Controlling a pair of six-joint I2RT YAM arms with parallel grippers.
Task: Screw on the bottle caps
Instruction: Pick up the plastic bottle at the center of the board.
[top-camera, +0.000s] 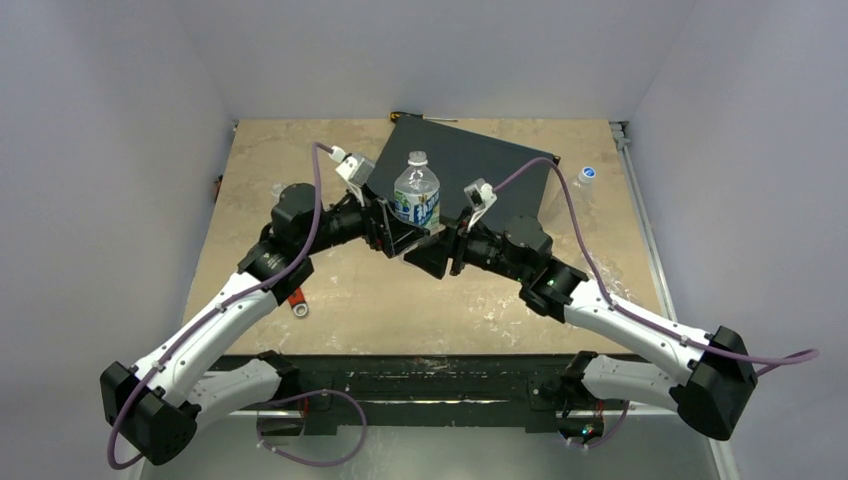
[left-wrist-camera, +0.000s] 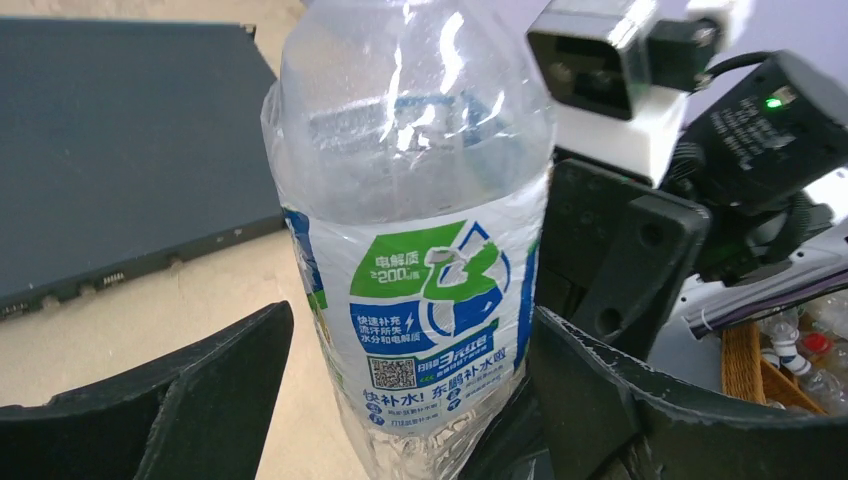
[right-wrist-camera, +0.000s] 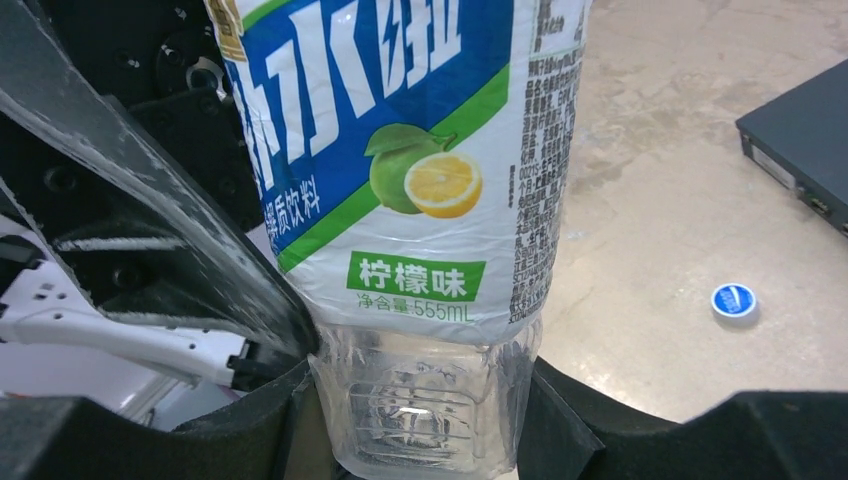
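Right gripper (right-wrist-camera: 420, 400) clamped on bottle (right-wrist-camera: 400, 200) base, steadying it upright mid-worktop for capping | left gripper (left-wrist-camera: 410, 320) open, loosely straddling label | blue cap (top-camera: 587, 173) lies on left side of worktop

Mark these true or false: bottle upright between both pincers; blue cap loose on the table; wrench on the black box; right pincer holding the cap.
1. The bottle is upright between the left pincer and the right pincer. True.
2. A blue cap lies loose on the table, left of the black box. True.
3. The red-handled wrench lies on the black box. False: it lies on the table beside the left arm, well clear of the box.
4. The right pincer holds the blue cap. False: it grips the bottle's base, and the cap lies apart on the table.
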